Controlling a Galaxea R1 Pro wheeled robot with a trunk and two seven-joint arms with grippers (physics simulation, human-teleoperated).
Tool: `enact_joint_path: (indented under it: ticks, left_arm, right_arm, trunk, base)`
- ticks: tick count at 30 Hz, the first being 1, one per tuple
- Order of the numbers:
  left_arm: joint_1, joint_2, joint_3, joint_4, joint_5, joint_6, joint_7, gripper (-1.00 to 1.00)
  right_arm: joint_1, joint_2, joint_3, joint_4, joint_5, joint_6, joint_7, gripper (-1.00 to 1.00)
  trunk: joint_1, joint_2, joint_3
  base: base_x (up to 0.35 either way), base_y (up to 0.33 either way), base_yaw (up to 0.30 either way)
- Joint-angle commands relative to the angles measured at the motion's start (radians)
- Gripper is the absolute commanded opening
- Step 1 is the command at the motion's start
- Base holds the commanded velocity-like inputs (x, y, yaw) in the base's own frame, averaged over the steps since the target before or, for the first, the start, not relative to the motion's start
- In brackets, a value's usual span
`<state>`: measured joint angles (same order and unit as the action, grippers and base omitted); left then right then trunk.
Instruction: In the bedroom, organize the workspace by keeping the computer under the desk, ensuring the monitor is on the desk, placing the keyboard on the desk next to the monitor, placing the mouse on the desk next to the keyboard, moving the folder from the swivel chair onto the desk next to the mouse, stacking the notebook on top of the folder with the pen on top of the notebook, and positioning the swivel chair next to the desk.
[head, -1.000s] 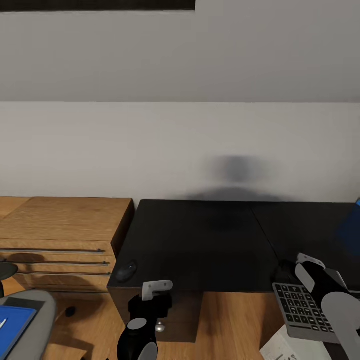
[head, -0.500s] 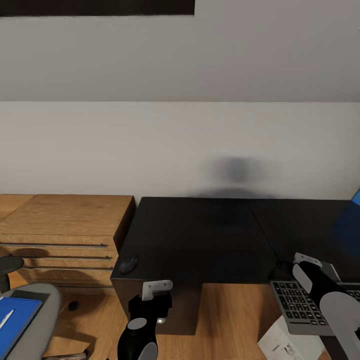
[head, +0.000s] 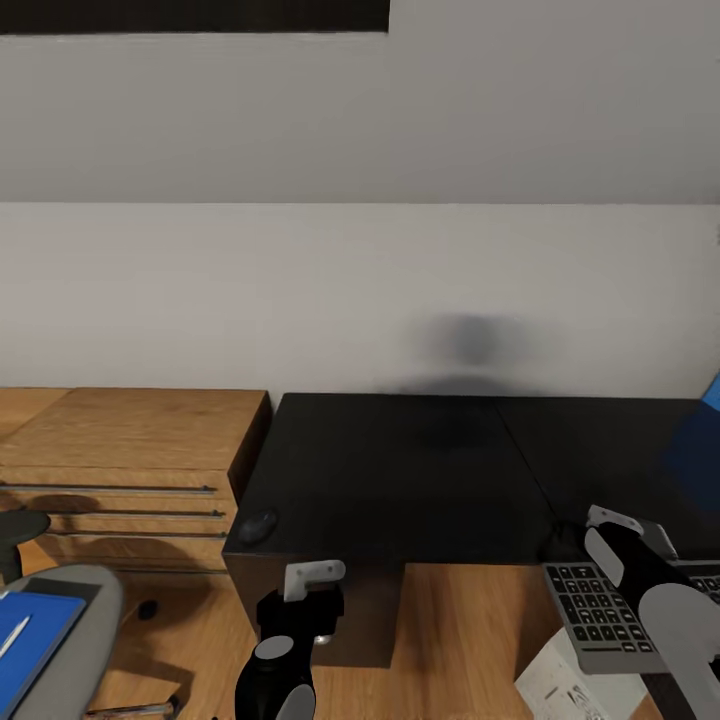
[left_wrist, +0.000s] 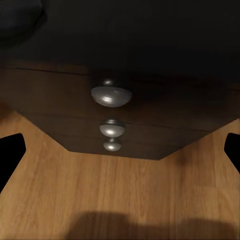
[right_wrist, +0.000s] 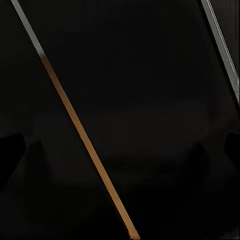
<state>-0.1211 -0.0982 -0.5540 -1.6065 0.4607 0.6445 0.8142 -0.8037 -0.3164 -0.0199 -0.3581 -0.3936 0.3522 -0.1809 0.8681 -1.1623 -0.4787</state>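
- Nearest me, my right gripper (head: 600, 530) has its fingers clamped on the flat grey keyboard with black keys (head: 598, 612), above the boxy pale computer (head: 575, 690) on the plank floor.
- My left gripper (head: 314, 577) hangs before the round silver knobs (left_wrist: 111, 95); its fingers are spread open.
- On the grey swivel chair (head: 75, 640) lies the bright blue folder (head: 30, 640).
- The small oval mouse (head: 257, 526) sits at the matte black surface (head: 400, 470)'s near corner, beside the oak drawer unit (head: 120, 450).
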Motion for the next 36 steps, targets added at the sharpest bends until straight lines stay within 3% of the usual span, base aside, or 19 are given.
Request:
enact_joint_path:
  ticks: [1, 26, 36]
  left_arm:
    - [-0.001, 0.0, -0.001, -0.001, 0.009, 0.002, 0.01, 1.0]
    - [-0.001, 0.0, -0.001, -0.001, 0.009, 0.003, 0.01, 1.0]
    - [-0.001, 0.0, -0.001, 0.0, 0.009, 0.002, 0.011, 1.0]
  right_arm:
    - [0.0, 0.0, -0.002, -0.002, -0.007, 0.005, -0.005, 1.0]
    - [0.0, 0.0, 0.007, -0.006, -0.005, 0.002, -0.005, 1.0]
    - [0.001, 0.017, 0.001, -0.117, -0.004, -0.002, -0.01, 1.0]
  trunk:
    - [0.0, -0.001, -0.001]
    - [0.0, -0.001, -0.001]
    - [0.0, -0.001, -0.001]
  base:
    - [-0.189, 0.0, 0.0]
    - [-0.043, 0.0, 0.0]
    - [0.0, 0.0, 0.0]
